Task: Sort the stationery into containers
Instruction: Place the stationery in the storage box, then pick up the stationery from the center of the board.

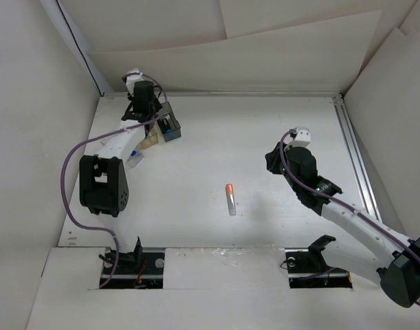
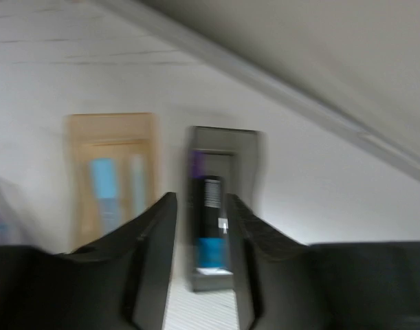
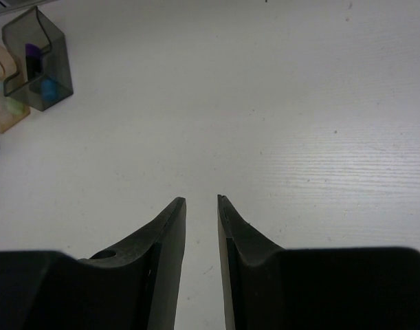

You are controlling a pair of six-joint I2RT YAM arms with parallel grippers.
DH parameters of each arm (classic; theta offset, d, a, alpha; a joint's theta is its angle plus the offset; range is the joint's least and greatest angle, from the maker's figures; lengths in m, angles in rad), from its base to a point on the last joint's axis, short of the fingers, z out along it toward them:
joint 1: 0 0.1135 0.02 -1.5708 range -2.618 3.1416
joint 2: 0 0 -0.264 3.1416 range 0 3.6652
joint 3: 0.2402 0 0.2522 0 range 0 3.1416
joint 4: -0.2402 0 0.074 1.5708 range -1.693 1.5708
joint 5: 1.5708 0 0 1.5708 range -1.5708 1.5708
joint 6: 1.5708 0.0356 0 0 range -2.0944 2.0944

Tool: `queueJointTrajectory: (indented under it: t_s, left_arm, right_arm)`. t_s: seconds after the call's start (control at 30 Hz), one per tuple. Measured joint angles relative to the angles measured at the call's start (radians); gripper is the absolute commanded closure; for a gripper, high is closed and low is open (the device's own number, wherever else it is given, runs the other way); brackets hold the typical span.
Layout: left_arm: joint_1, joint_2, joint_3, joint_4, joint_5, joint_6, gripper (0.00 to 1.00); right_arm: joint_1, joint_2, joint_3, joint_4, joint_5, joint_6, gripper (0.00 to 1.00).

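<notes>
White panels close in a pale surface (image 1: 264, 137), and the three containers stand together in its far left corner. The dark grey box (image 2: 249, 206) holds a black-and-purple pen (image 2: 211, 196) lying along the box's length, with something bright blue (image 2: 211, 252) at the nearer end. Just beside it, the amber box (image 2: 75, 172) holds a light blue piece (image 2: 104, 184) and a paler one next to it. The right wrist view also shows a touch of green (image 3: 14, 106) in the amber box. The clear box (image 1: 135, 161) sits just nearer than these, partly under the left arm, and its contents cannot be made out.

The left hand (image 2: 199, 206) hangs over the dark grey box with its fingers a small way apart and nothing between them. That view is blurred.

One clear pen with an orange cap (image 1: 231, 199) lies alone near the middle of the surface, well apart from the boxes. Its long axis runs near to far, with the cap at the far end.

The right hand (image 3: 201, 203) hovers over bare surface on the right, its fingers narrowly parted and holding nothing.
</notes>
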Motion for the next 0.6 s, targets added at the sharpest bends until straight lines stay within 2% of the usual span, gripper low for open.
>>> queueJointTrajectory:
  t_s: [0.07, 0.13, 0.27, 0.37, 0.4, 0.53, 0.6]
  left_arm:
    - [-0.068, -0.045, 0.0, 0.018, 0.019, -0.019, 0.76]
    - [-0.145, -0.088, -0.011, 0.042, 0.048, -0.05, 0.79]
    - [-0.323, -0.177, -0.117, 0.103, 0.103, -0.097, 0.82]
    - [-0.473, -0.207, -0.207, 0.104, 0.102, -0.11, 0.8]
    - [-0.52, -0.207, -0.234, 0.099, 0.104, -0.115, 0.78]
    - [-0.639, -0.207, -0.356, 0.064, 0.101, -0.135, 0.64]
    - [-0.668, -0.207, -0.403, 0.032, 0.09, -0.149, 0.56]
  right_arm:
    - [0.0, 0.0, 0.0, 0.0, 0.003, -0.001, 0.75]
    - [0.0, -0.003, 0.0, 0.0, 0.012, -0.003, 0.86]
    - [0.0, -0.016, 0.0, 0.0, 0.031, -0.003, 0.94]
    - [0.0, -0.027, 0.0, -0.001, 0.049, 0.0, 0.95]
    - [0.0, -0.032, 0.0, -0.002, 0.061, 0.002, 0.94]
    - [0.0, -0.064, 0.0, -0.004, 0.106, 0.021, 0.68]
    - [0.0, -0.074, 0.0, -0.006, 0.126, 0.029, 0.62]
